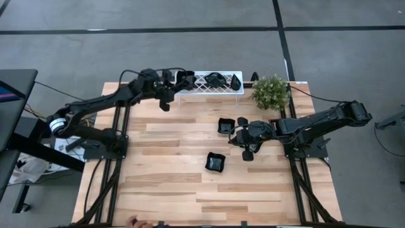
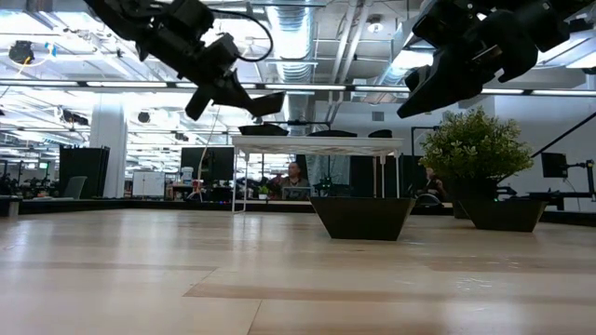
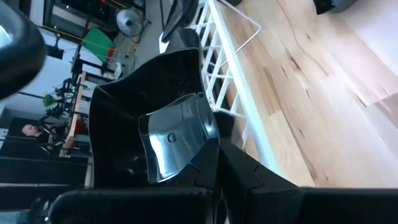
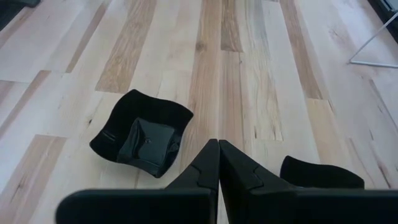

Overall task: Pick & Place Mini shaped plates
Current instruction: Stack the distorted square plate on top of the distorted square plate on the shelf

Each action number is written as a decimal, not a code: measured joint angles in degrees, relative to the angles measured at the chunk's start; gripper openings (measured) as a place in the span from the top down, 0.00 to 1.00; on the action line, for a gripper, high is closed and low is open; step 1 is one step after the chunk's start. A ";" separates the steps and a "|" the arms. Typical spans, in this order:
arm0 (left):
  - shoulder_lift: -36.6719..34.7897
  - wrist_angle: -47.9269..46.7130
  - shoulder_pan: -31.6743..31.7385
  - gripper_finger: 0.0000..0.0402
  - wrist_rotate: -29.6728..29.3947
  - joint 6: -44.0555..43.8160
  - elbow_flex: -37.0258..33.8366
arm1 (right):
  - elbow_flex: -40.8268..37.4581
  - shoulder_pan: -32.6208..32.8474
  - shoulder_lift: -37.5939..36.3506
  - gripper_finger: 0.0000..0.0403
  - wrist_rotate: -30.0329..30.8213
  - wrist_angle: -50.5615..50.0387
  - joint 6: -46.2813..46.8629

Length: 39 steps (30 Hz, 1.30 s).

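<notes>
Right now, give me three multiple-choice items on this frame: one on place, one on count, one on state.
1. Where is the left gripper?
A. at the white lattice rack's left end
B. over the potted plant
C. at the table's near edge

2. How many black mini plates lie on the bare tabletop?
A. none
B. three
C. six

3. The right gripper is:
A. shut on a plate
B. wide open
C. shut and empty

Answers:
1 A, high view puts it there, shut on a square black plate.
2 B, two by the right gripper, one nearer.
3 C, its fingers meet with nothing between.
</notes>
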 joint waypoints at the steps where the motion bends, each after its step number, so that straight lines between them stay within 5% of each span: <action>1: 0.46 0.36 -0.03 0.98 0.05 0.03 0.00 | 0.00 0.00 0.00 1.00 0.00 -0.02 0.00; 39: 1.60 4.08 1.55 0.97 0.62 -0.78 0.00 | 0.00 -0.02 -0.01 1.00 -0.01 0.23 -0.02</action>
